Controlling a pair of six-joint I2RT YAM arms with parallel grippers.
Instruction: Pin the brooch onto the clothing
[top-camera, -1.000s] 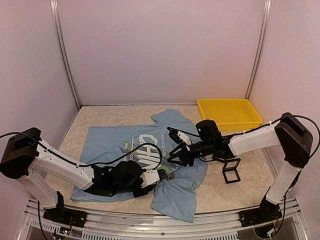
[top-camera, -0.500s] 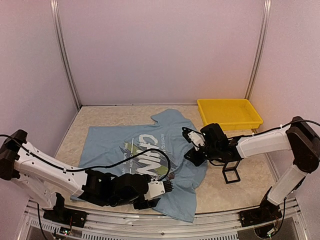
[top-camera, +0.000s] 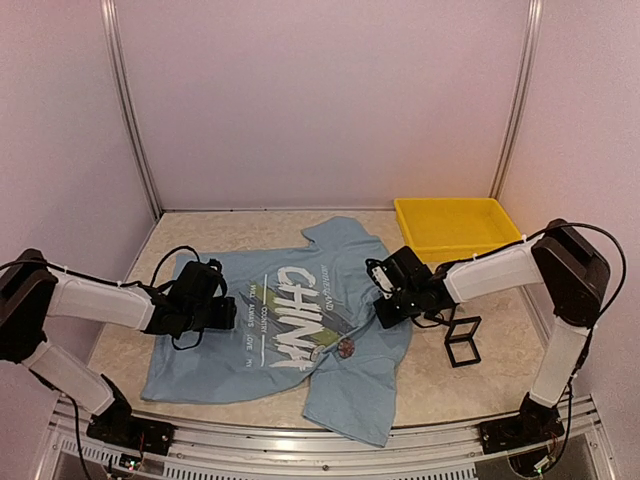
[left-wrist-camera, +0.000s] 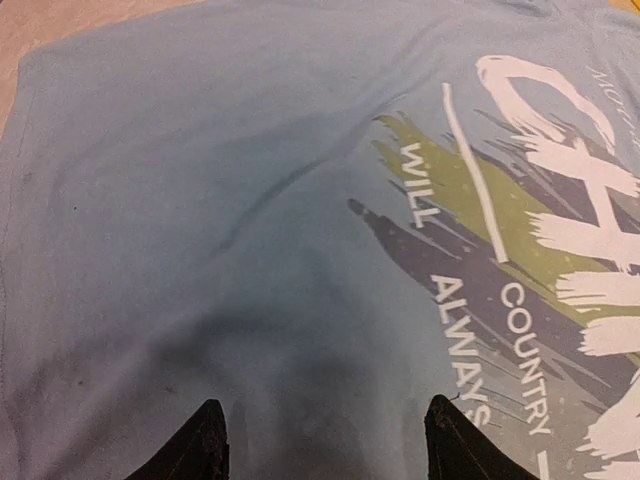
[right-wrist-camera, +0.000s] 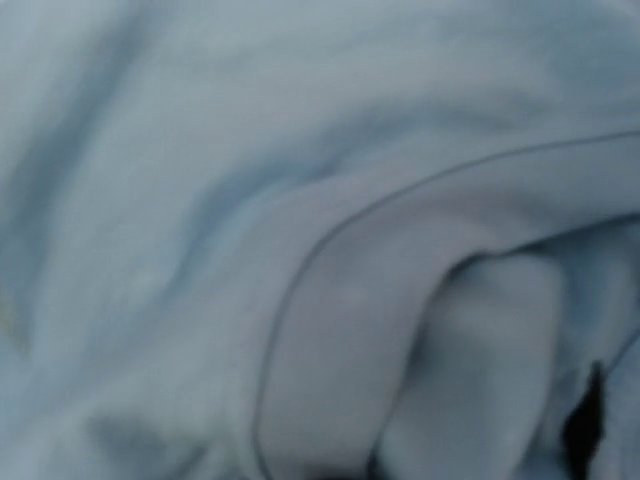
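Dark brooch on clothing, overhead only

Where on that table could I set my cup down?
Bare table runs between the T-shirt and the back wall, and in front of the black frames. The middle is crowded: the left hand and right hand are over the shirt.

Left arm is lying outstretched low behind its hand. Left hand is pointing rightward, fingers standing apart, gripping nothing. Right arm is extending leftward; right hand is angling down, finger spacing unreadable.
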